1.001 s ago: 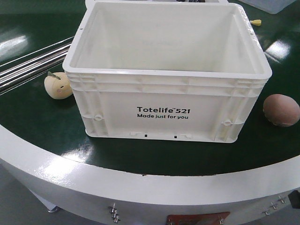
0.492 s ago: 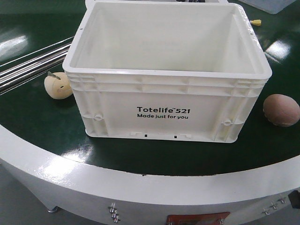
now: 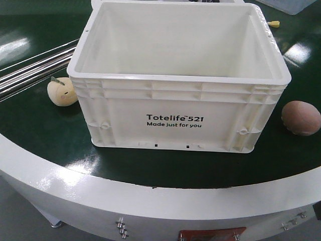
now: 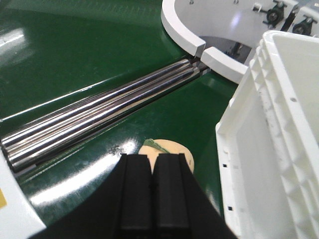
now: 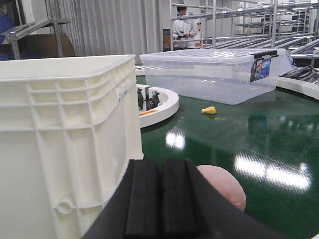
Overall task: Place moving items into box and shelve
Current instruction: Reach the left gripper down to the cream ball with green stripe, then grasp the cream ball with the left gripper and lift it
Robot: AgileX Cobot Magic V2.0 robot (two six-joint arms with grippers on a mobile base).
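Front view: the white crate (image 3: 180, 80) fills the middle of the frame on the green table (image 3: 45, 135), open and with nothing inside. The beige lump (image 3: 62, 92), with its green stem, lies at centre left, just beside the crate's left wall. The reddish-brown lump (image 3: 300, 118) lies at the right edge, near the crate but apart from it.

Over the last second I see no change. The crate and both lumps sit where they were, and only a small piece of the right arm enters this view, at the lower right edge. I take it the pick has not begun and nothing is drifting.

Left wrist view: the left gripper (image 4: 153, 160) sits at the bottom centre, pads pressed together and holding nothing. The beige lump shows just beyond its tips, with steel rods (image 4: 99, 114) across the upper left.

Right wrist view: the right gripper (image 5: 160, 168) is likewise closed and empty at the bottom centre. The reddish lump peeks out behind it at lower right. Both jaws would need to open before either grasp.
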